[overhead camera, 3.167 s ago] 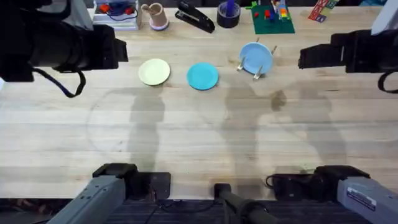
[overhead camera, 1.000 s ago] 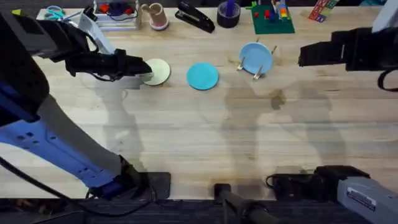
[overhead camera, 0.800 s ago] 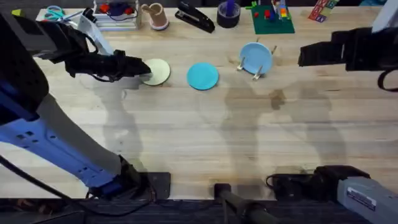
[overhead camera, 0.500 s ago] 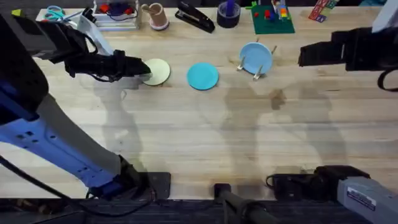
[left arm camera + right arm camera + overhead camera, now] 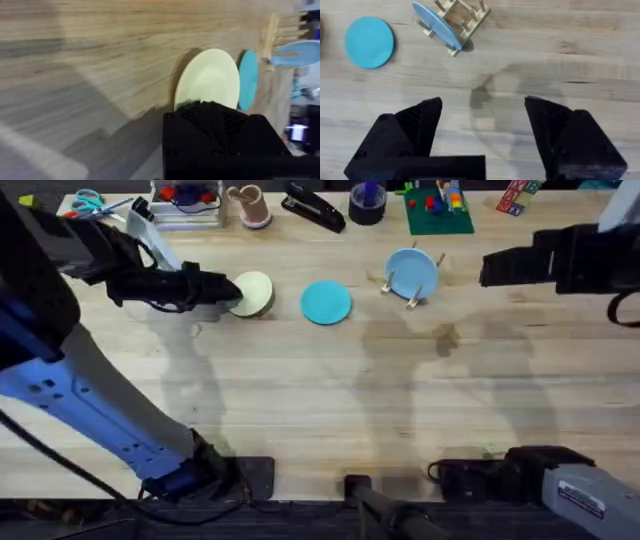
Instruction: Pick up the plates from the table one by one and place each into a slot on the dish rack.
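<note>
Reaching in from the side, the left tool (image 5: 226, 291) sits right at the pale yellow plate (image 5: 252, 293), black fingers clamped on its near edge, and the plate looks tipped up off the wooden plank worktop (image 5: 320, 400). Next along is the flat turquoise plate (image 5: 326, 302), then the little dowel dish rack (image 5: 412, 280) with a light blue plate (image 5: 411, 272) already slotted upright. The right tool (image 5: 482, 132) hangs well apart over bare wood, fingers spread wide.

Your left gripper (image 5: 232, 288) came in from the side and now has the yellow plate (image 5: 254, 293), tipped up a little.
</note>
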Controlling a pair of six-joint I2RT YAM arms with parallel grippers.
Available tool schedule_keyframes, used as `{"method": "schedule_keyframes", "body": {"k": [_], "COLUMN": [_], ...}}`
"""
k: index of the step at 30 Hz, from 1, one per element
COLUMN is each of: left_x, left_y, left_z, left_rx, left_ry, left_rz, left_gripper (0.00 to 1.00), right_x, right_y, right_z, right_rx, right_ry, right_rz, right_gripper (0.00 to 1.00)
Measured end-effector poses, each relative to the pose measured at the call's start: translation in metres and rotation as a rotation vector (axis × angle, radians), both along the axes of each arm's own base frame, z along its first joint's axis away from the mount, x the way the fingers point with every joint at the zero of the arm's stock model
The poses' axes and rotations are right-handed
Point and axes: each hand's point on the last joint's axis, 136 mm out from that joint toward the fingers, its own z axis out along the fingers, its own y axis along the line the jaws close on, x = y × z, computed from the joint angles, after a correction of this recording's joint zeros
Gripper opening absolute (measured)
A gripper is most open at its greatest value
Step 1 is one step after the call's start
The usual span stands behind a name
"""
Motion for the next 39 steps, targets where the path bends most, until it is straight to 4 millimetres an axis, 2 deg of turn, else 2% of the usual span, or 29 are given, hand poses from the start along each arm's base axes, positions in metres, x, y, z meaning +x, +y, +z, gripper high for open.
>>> {"method": "schedule_keyframes", "body": {"k": [6, 14, 20, 24, 30, 39], "left_x": [0.004, 0.004, 0.004, 0.004, 0.005, 0.005], "left_y": [-0.006, -0.007, -0.007, -0.007, -0.007, -0.007], "left_z": [-0.001, 0.000, 0.000, 0.000, 0.000, 0.000], "left_rx": [-0.114, -0.124, -0.124, -0.124, -0.123, -0.123], "left_ry": [-0.013, -0.014, -0.014, -0.014, -0.014, -0.014], "left_rz": [0.008, 0.008, 0.008, 0.008, 0.008, 0.008], "left_gripper": [0.040, 0.040, 0.039, 0.039, 0.039, 0.039], "right_x": [0.000, 0.000, 0.005, 0.016, 0.036, 0.078], "right_y": [0.000, 0.001, 0.019, 0.038, 0.080, 0.154], "right_z": [0.000, 0.000, 0.007, 0.020, 0.038, 0.025], "right_rx": [0.000, 0.003, 0.101, 0.197, 0.319, 0.450], "right_ry": [0.000, 0.000, -0.029, -0.089, -0.161, -0.155], "right_rz": [0.000, 0.002, 0.050, 0.075, 0.128, 0.208], "right_gripper": [0.993, 0.995, 0.995, 0.995, 0.993, 0.995]}}
